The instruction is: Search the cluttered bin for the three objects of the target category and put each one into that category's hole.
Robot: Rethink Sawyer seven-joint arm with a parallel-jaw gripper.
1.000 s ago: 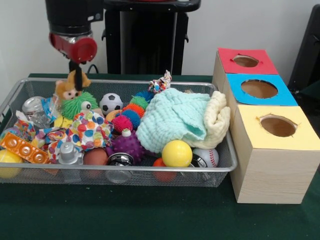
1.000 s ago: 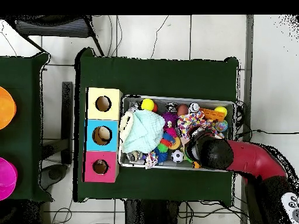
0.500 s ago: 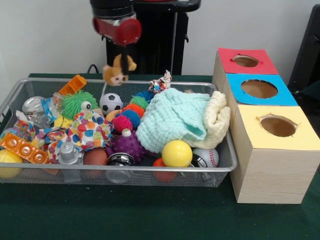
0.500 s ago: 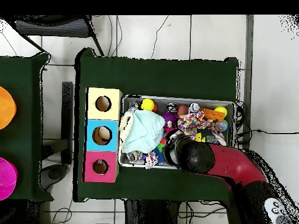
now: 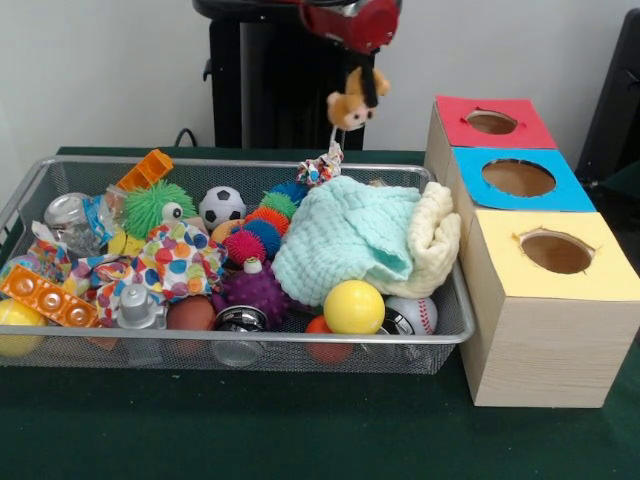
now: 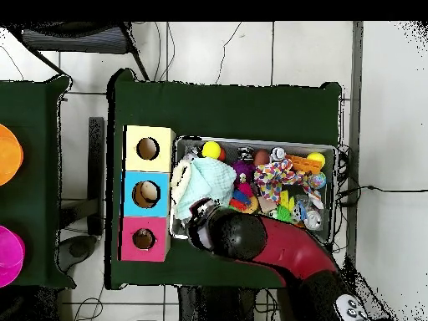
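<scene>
My gripper (image 5: 368,90) hangs from the red wrist at the top of the front view, shut on a small orange-brown plush toy (image 5: 348,108) with a pale face. The toy dangles in the air above the back right rim of the wire mesh bin (image 5: 240,342), left of the red-panelled hole (image 5: 491,122). In the overhead view my arm (image 6: 242,238) covers the gripper and the toy, beside the bin's (image 6: 336,152) corner nearest the red-panelled hole (image 6: 144,239). No tiger-striped toy shows.
The blue-panelled hole (image 5: 518,178) and yellow-panelled hole (image 5: 556,252) sit in front of the red one on the same wooden box. The bin holds a mint knitted cloth (image 5: 345,235), a cream cloth (image 5: 435,235), a yellow ball (image 5: 353,306), spiky balls and a soccer ball (image 5: 221,206).
My gripper has carried the plush toy up out of the bin's left end and to the right, towards the box with the holes.
</scene>
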